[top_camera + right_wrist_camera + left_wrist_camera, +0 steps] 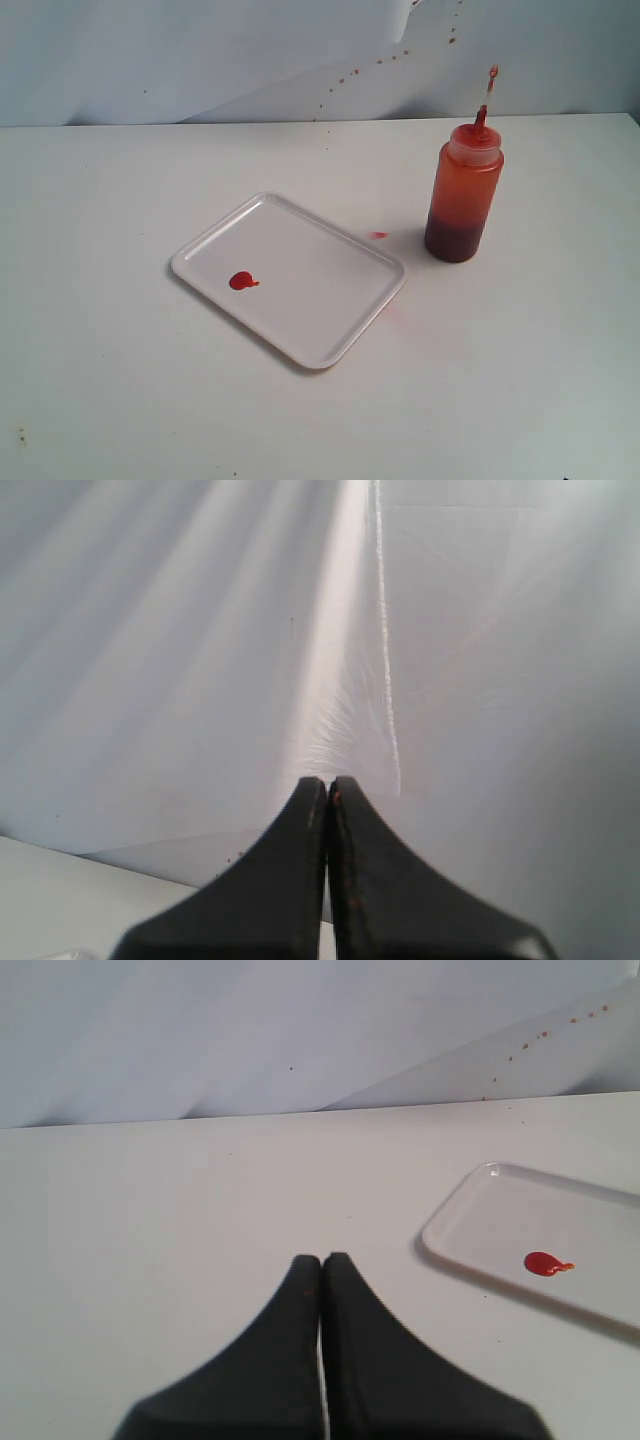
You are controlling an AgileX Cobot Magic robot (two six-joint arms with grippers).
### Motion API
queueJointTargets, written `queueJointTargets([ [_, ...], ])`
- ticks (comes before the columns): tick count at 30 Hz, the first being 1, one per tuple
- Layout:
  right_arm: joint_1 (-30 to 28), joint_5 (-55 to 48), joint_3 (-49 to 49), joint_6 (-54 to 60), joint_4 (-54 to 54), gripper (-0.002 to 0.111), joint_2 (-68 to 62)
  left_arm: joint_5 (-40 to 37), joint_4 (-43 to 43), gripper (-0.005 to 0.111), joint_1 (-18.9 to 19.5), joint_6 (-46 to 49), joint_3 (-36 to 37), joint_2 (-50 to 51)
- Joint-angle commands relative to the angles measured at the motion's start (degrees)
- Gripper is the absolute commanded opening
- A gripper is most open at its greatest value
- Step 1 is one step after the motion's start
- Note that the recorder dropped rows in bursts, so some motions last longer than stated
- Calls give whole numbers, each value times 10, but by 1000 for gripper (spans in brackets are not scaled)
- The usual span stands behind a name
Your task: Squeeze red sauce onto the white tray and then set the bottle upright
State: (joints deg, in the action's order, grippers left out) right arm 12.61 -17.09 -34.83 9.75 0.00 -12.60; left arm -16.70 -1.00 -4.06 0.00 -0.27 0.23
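The white tray [290,275] lies flat on the table at the middle, with a glossy blob of red sauce [241,281] near its left corner. The orange-red squeeze bottle [464,192] stands upright to the tray's right, nozzle up. Neither arm shows in the exterior view. In the left wrist view my left gripper [322,1258] is shut on nothing, well short of the tray [500,1220] and its red sauce [545,1263]. My right gripper [328,780] is shut and empty, facing the white backdrop.
A small pale-red smear [379,235] marks the table between tray and bottle, and a faint pink stain [390,312] lies by the tray's right corner. A wrinkled white backdrop [200,60] with sauce specks stands behind the table.
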Motion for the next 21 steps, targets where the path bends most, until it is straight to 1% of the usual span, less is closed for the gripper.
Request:
queueJointTargets([
  [1,0,-3,3,0,6,0,3,3,2,0,-2,0,3,-2],
  [15,-3,-3,3,0,6,0,3,3,2,0,-2,0,3,-2],
  [17,-24,-3,3,0,6,0,16,3,2,0,-2,0,3,-2],
  [21,-92,-1,3,0,-4,0,66,3,2,0,-2,0,3,-2],
])
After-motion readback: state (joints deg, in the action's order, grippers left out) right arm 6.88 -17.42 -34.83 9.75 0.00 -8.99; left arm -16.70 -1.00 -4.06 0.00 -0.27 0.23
